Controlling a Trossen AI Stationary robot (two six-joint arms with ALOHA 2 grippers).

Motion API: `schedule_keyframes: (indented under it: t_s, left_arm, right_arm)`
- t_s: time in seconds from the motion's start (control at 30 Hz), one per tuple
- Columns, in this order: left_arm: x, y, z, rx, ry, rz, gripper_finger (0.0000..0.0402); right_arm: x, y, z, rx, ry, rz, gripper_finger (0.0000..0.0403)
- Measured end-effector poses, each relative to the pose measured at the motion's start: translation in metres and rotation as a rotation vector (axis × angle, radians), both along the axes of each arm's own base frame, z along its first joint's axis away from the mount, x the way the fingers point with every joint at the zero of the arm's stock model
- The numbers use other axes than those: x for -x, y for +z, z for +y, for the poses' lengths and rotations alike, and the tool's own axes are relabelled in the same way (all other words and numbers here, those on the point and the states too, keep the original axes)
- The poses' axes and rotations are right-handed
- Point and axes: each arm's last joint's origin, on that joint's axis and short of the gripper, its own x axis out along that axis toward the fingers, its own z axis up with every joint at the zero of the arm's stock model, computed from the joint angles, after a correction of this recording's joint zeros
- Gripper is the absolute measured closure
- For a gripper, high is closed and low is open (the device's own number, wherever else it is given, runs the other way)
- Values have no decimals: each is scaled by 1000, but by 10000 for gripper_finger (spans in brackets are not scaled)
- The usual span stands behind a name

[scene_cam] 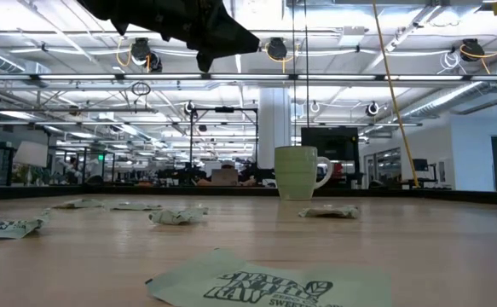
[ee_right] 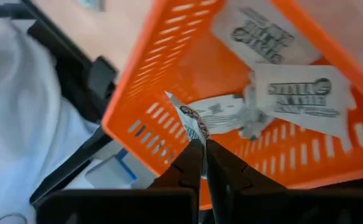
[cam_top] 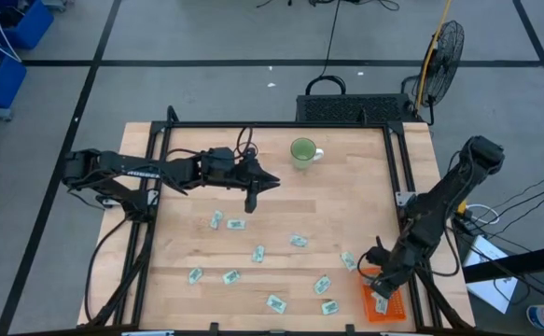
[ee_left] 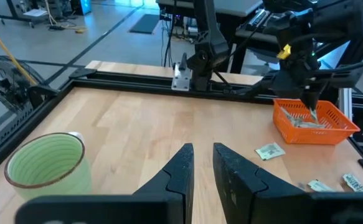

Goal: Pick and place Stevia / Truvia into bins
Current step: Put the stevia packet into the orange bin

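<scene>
- From above, my right tool (cam_top: 381, 297) is low over the orange bin (cam_top: 383, 305) at the near right corner of the desk (cam_top: 337, 205). My left tool (cam_top: 251, 198) hangs over the middle of the far half, not far from the green mug (cam_top: 302, 151). About a dozen Stevia sachets (cam_top: 298, 241) lie scattered on the near half, between the two arms. The closest loose one (cam_top: 348, 260) lies just beside the bin, toward the desk's centre, so I judge the right arm is the nearer one for it.
- At desk height, the left tool (scene_cam: 204, 60) is well above the wood, and sachets (scene_cam: 178, 216) lie flat in front of the mug (scene_cam: 300, 172).
- From my left wrist, the left tool (ee_left: 200, 165) has a narrow gap and holds nothing. Across the desk the bin (ee_left: 314, 121) already has sachets inside, with the right tool (ee_left: 310, 107) dipping into it.
- From my right wrist, the right tool (ee_right: 201, 149) pinches one sachet (ee_right: 190, 118) by its end, so its long axis points away from the fingers, over the bin's (ee_right: 169, 81) slotted floor. Other sachets (ee_right: 299, 93) rest there. I think the release comes next.
</scene>
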Motion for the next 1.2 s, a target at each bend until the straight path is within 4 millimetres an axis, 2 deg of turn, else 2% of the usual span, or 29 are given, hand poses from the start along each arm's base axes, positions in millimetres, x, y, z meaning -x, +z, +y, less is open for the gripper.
schedule_keyframes:
  t_s: [0.6, 0.8, 0.87, 1.03, 1.13, 1.2]
  left_arm:
    - [0, -1, 0, 1, -1, 6, 334]
    - [0, -1, 0, 2, -1, 14, 334]
    - [1, -3, 0, 4, -2, 36, 334]
    - [5, -13, -1, -12, -11, 141, 334]
    - [8, -21, 0, -33, 0, 231, 334]
    - [11, -25, 0, -31, 11, 288, 334]
  right_arm:
    - [-3, -3, -4, 50, -7, -15, 326]
    - [-6, 0, -4, 22, 7, -57, 319]
    - [-9, 6, -4, -3, 34, -167, 320]
    - [-20, 28, -11, 119, 47, -624, 319]
    - [-25, 39, -18, 272, 40, -838, 317]
    - [-29, 41, -24, 438, 42, -941, 317]
